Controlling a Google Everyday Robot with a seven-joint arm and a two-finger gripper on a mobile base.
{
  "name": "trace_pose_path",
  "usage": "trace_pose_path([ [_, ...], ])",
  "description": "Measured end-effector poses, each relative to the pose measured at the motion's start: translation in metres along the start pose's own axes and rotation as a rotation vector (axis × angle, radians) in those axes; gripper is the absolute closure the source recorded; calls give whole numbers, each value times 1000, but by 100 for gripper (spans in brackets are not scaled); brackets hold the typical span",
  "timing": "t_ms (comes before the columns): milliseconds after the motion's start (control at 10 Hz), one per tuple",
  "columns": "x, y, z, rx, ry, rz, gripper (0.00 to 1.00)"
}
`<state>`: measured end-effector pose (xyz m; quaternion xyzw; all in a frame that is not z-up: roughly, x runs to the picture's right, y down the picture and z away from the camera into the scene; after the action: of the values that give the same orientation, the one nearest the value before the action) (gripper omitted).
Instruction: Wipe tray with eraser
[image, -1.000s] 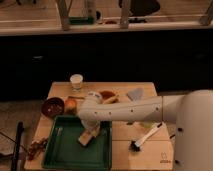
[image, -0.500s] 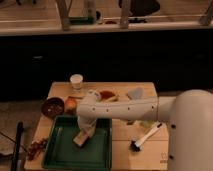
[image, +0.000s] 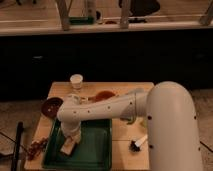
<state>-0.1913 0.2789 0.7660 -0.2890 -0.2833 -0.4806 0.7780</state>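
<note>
The dark green tray (image: 95, 146) lies on the wooden table (image: 125, 89), at its front left. The tan eraser (image: 68, 147) rests on the tray floor near the left rim. My gripper (image: 71, 138) points down over the tray's left half and is shut on the eraser, pressing it to the tray. My white arm (image: 107, 107) reaches in from the right across the table and hides part of the tray's back edge.
A white-handled black brush (image: 138, 143) lies right of the tray. A white cup (image: 76, 81) stands at the back left, a dark red bowl (image: 51, 106) at the left and an orange bowl (image: 104, 95) behind the arm. Red items (image: 36, 148) lie beside the tray's left rim.
My gripper has slid the eraser leftward across the tray floor, from near the middle toward the left rim, and the arm swung left with it.
</note>
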Motion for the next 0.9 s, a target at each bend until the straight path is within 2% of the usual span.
trace_pose_path([
  [200, -7, 13, 0, -12, -8, 1, 100],
  [400, -2, 39, -8, -9, -6, 26, 100],
  [700, 17, 81, -28, -2, 26, 89, 100],
  [900, 32, 82, -34, 4, 50, 115, 100],
])
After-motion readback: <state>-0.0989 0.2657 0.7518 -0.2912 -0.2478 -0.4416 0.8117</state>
